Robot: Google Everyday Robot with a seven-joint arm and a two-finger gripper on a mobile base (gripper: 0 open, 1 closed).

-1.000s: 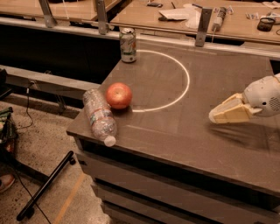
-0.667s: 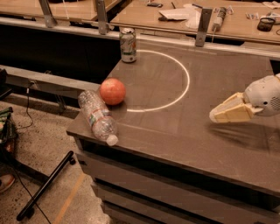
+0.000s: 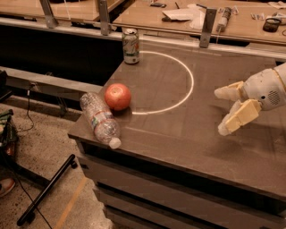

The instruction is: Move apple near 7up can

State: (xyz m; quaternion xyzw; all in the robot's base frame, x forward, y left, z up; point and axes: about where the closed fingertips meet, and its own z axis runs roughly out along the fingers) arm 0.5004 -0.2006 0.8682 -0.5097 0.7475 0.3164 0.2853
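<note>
The apple [image 3: 118,96] is round and red-orange and sits on the dark table [image 3: 187,138] near its left edge, touching or right next to a clear plastic bottle. The 7up can [image 3: 131,45] stands upright at the table's far left corner, well behind the apple. My gripper [image 3: 220,112] is at the right side of the table, far from the apple, with its cream fingers [image 3: 237,117] spread apart and nothing between them.
A clear plastic bottle [image 3: 99,118] lies on its side along the table's left edge, cap toward the front. A white circle line [image 3: 190,82] is painted on the table. A wooden bench with clutter [image 3: 187,13] stands behind. A black stand leg [image 3: 47,190] lies on the floor at left.
The gripper's fingers have spread open from a closed wedge. The view has not shifted; the apple and bottle sit about where they were.
</note>
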